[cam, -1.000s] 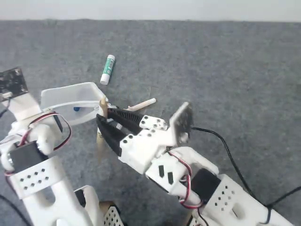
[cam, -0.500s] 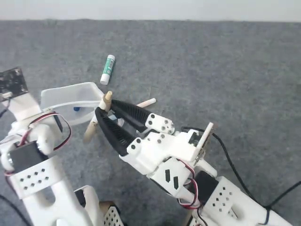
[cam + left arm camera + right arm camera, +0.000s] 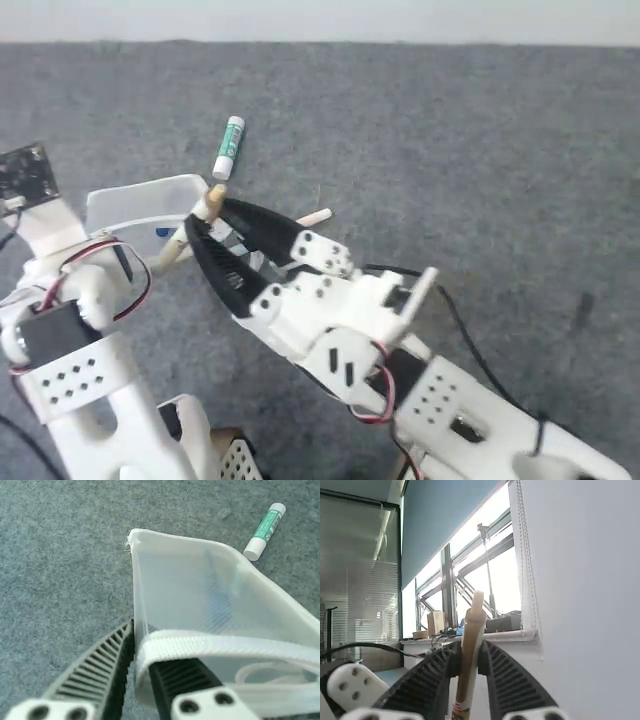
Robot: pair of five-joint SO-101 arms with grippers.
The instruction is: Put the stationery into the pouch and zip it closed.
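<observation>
Pouch [image 3: 200, 590] contents indistinct, pencil [image 3: 470, 647] lower end cut off

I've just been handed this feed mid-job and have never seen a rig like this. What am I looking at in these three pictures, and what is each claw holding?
These are two small white robot arms at a grey table, each ending in a black two-fingered gripper. The high view comes from a fixed camera looking down. The other two views come from a camera on each arm's wrist. The left gripper is shut on the rim of the clear pouch, and something blue lies inside it. The right gripper is shut on a wooden pencil, close by the pouch. Its wrist camera is tilted up towards the room, so that view shows windows behind the pencil. On the table lie a glue stick and a pale stick.
</observation>
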